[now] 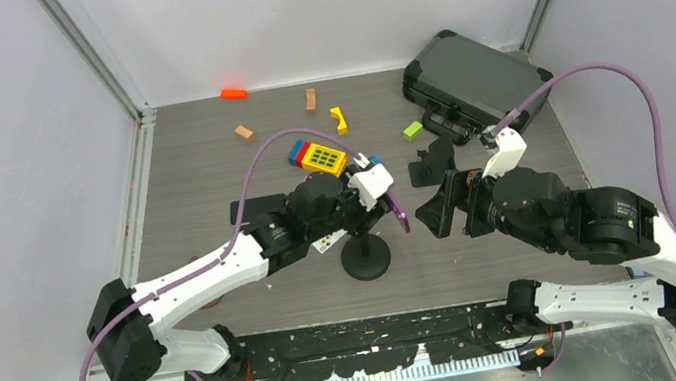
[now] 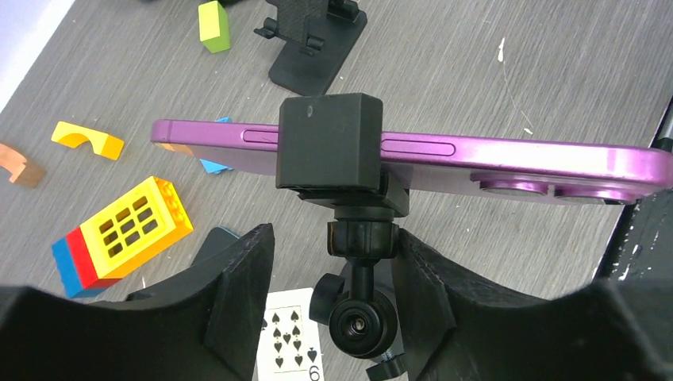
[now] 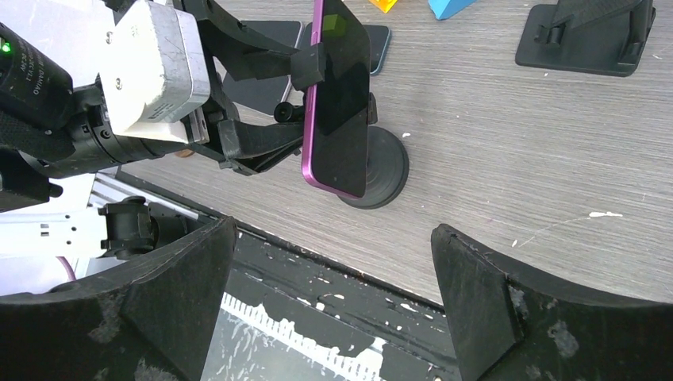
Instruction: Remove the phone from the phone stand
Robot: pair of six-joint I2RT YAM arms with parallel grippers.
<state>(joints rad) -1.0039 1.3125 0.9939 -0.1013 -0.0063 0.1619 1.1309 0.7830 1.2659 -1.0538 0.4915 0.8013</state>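
Purple phone [image 2: 516,155] in stand [image 2: 329,143]: long axis level, near-far; screen faces right. My left claw [image 2: 333,238] straddles stand neck, unclamped; right claw [image 3: 333,230] released, empty.

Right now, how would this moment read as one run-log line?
phone: clamped in stand | left gripper: open, astride stand neck | right gripper: open, apart from phone | task: not done
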